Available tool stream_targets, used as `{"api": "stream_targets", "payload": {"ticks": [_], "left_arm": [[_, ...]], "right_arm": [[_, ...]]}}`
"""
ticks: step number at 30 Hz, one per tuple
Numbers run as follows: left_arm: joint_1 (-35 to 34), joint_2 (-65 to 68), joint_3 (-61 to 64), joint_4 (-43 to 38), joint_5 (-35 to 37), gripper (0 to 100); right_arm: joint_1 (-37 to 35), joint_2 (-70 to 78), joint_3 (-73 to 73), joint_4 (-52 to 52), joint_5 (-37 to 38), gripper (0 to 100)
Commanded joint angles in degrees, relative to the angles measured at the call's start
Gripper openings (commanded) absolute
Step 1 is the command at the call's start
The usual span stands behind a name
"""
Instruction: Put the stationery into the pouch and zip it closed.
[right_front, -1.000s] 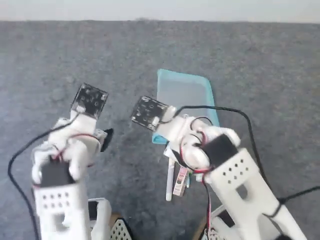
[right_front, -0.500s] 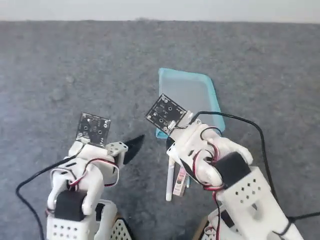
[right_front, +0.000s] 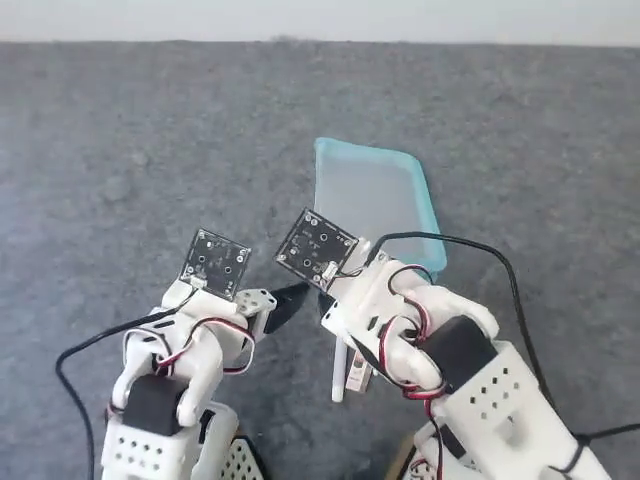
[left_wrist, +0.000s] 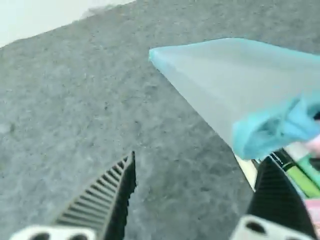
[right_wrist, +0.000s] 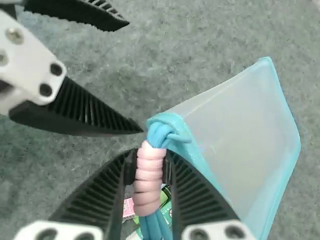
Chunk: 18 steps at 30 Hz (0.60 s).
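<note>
Now, pouch: a teal see-through pouch lies on the grey table. Its long axis runs away from the arms, and its near corner is bunched and lifted.
Pull: a pink pull on a teal cord hangs from that near corner.
Right gripper: the right gripper has its jaws narrowed onto the pink pull, so it holds the pouch up by that corner.
Pens: the pens lie on the table just beside the near end of the pouch, under the right arm. They lie lengthwise roughly in line with the pouch. Whether their tips sit inside its mouth cannot be told.
Left gripper: the left gripper has its jaws wide apart and holds nothing. It hangs over bare table just beside the held corner.
Key relation: from the left jaws the pens lie toward the right arm's side, close by one finger, with the pouch beyond them.
Likely next: the left arm is free and near, so the pick probably falls to it, with the jaws closing across the pens' length.
Progress: early; the pens look unloaded and the zip is not yet closed.
</note>
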<state>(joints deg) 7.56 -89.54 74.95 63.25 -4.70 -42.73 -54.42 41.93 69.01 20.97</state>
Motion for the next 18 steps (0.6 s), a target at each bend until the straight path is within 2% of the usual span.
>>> {"api": "stream_targets", "payload": {"ticks": [1,13,18], "left_arm": [[0.35,-0.35,-0.4,-3.69,-1.05,36],[0.7,-0.26,-0.31,-5.01,0.53,36],[5.36,-0.26,1.54,-5.1,0.18,36]], "right_arm": [[-0.66,-1.63,-0.62,0.4,-0.26,0.8],[-0.75,-2.24,-5.27,4.97,0.88,0.7],[-0.75,-1.63,-8.53,4.97,0.88,0.7]]}}
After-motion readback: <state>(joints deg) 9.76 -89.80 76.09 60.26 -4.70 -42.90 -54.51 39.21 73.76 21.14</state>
